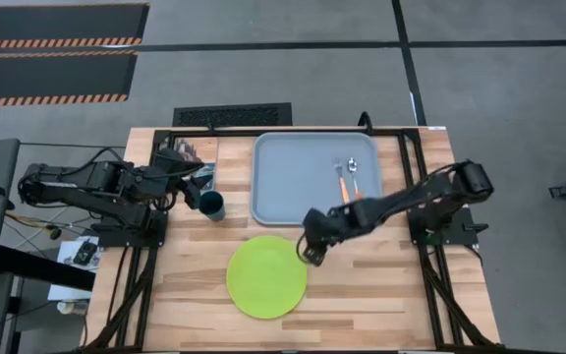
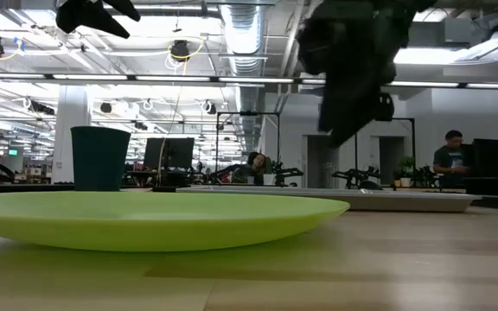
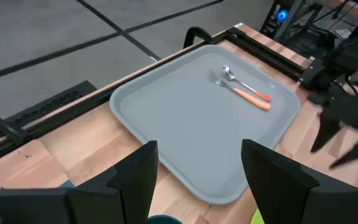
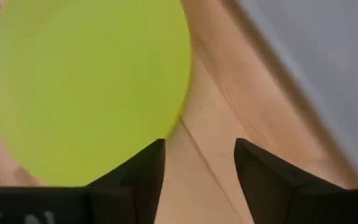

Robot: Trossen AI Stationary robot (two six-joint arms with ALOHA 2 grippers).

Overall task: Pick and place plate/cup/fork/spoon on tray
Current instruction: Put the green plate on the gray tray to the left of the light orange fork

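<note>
At far left, my left gripper, fingers parted, waits over the cup beside the tray. Centre: plate on bare wood. My right gripper, spread and empty, hovers at its rim; it should straddle that edge squarely before pinching.

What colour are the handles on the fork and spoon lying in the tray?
Orange, on both the fork and the spoon; clearest in the left wrist view.

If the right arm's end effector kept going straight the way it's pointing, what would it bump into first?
Probably the bare table, right beside the plate. The right end effector, open, points down over the plate's rim on the tray side. Depth is unclear, so one finger might clip the plate's edge first.
</note>
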